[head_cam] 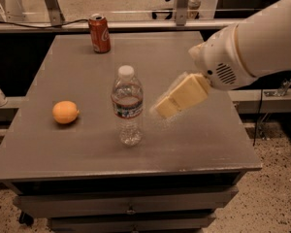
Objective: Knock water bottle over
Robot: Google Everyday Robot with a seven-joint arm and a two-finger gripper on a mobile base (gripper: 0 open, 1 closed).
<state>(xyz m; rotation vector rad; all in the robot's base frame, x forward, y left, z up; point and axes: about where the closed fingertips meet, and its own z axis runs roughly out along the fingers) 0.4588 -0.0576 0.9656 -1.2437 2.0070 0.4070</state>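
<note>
Drive the gripper (161,111), fingers (184,93) wide open just right of the upright water bottle (127,106) near the worktop's (208,140) front edge, leftward into its upper half to topple, not slide.

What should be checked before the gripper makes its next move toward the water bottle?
1. water bottle upright on the table, cap on: ok.
2. gripper beside the bottle at label height, on the picture's right: ok.
3. Gripper touching the bottle: no.
4. orange fruit lies on the bottle's far side, possibly in its fall path: not ok.
5. soda can at the back edge, well away: ok.
</note>
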